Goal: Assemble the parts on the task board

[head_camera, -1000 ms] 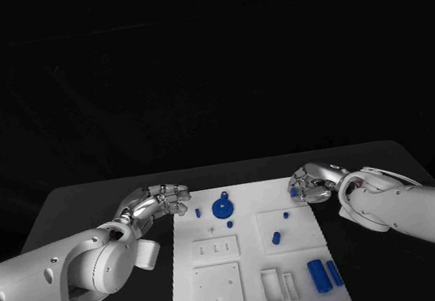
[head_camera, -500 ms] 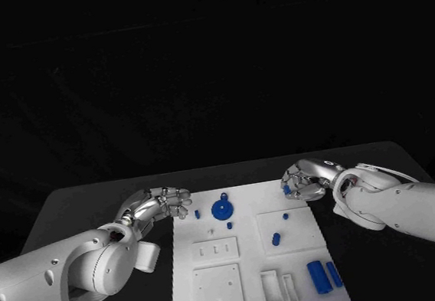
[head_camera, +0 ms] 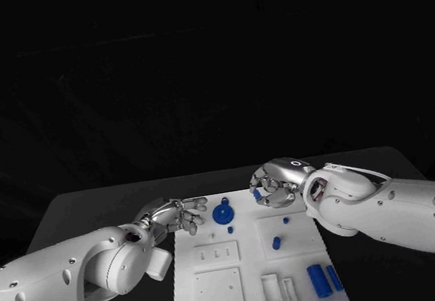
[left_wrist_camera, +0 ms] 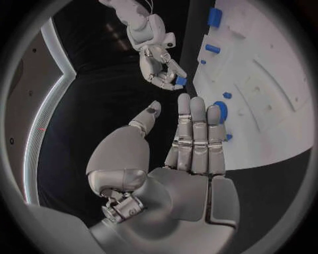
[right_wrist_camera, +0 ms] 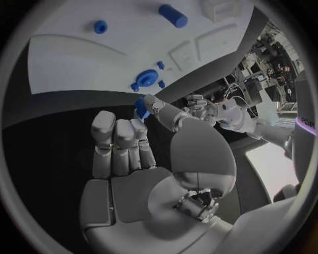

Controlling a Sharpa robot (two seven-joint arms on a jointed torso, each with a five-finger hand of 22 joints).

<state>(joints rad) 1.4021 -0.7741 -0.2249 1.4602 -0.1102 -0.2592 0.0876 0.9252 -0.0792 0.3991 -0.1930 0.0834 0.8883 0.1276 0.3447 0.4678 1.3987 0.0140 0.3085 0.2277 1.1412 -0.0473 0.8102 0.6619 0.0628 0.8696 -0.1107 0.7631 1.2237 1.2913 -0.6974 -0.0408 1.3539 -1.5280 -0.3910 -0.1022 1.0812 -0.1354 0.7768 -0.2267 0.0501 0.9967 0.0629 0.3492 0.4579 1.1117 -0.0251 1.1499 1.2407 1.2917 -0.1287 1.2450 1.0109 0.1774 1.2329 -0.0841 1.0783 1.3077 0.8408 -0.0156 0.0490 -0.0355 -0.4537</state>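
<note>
The white task board (head_camera: 249, 260) lies in the middle of the table. My right hand (head_camera: 276, 184) hovers over the board's far end and pinches a small blue part (right_wrist_camera: 141, 107) between thumb and finger; the pinched part (left_wrist_camera: 180, 81) also shows in the left wrist view. My left hand (head_camera: 180, 214) is at the board's far left edge, fingers stretched out and holding nothing. A round blue part (head_camera: 222, 212) stands just beside its fingertips (left_wrist_camera: 199, 114). A small blue peg (head_camera: 230, 229) sits below the round part.
Two blue cylinders (head_camera: 319, 280) lie side by side at the board's near right. A short blue piece (head_camera: 277, 242) and a small one (head_camera: 286, 219) sit on the right middle block. White slotted blocks (head_camera: 219, 291) fill the near left. Black table (head_camera: 92, 205) surrounds the board.
My right hand has carried the small blue part left, from the board's right edge to above its far end. My left hand has edged toward the board and closed its fingers a little.
</note>
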